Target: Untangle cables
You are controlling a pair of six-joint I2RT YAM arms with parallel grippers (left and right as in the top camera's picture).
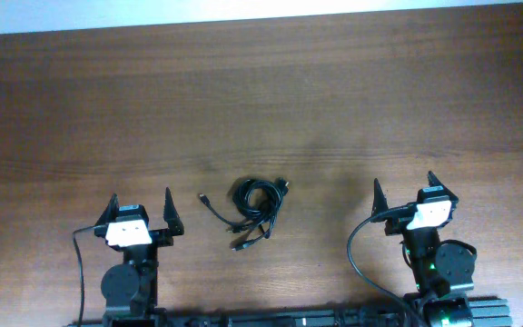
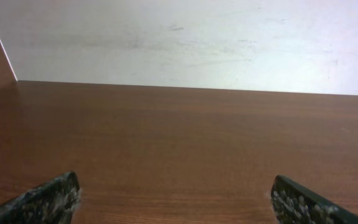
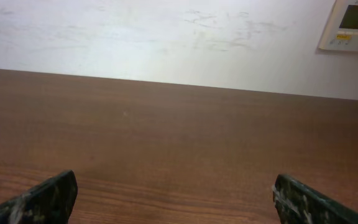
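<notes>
Left hand (image 1: 142, 203), lower left, and right hand (image 1: 405, 186), lower right, both spread wide, holding nothing. The cables (image 1: 254, 207) lie bundled lower centre on the tabletop (image 1: 243, 91), between them, untouched.

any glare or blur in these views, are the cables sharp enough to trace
overhead: even light, white strip beyond the table blown out, cables small and soft, strands hard to trace; left wrist: fingers blurred, wall washed out; right wrist: same, wall panel soft
</notes>
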